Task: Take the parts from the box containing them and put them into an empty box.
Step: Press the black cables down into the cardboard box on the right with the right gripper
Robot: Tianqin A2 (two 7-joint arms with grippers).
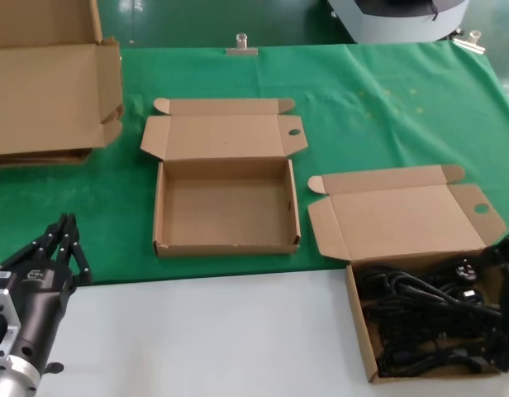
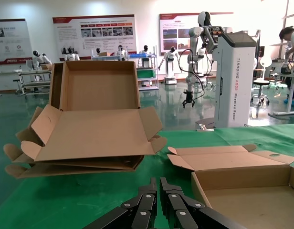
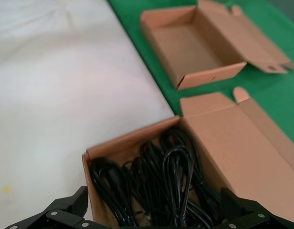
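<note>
The empty box (image 1: 225,246) lies open in the middle of the green cloth, lid folded back; it also shows in the left wrist view (image 2: 242,177) and the right wrist view (image 3: 211,76). The box containing the parts (image 1: 359,322) sits at the front right, lid open, full of the tangled black coiled power cords (image 1: 420,318). My right gripper (image 1: 506,285) hangs over this box at its right side, open wide, fingers (image 3: 66,212) spread on either side of the cords (image 3: 161,186) and holding nothing. My left gripper (image 1: 64,227) is shut and empty at the front left, its tips (image 2: 158,183) just left of the empty box.
A stack of big open cartons (image 1: 48,91) lies at the back left, also in the left wrist view (image 2: 89,133). A white table surface (image 1: 197,331) covers the front, green cloth (image 1: 387,107) the back. A metal clip (image 1: 241,45) sits on the far edge.
</note>
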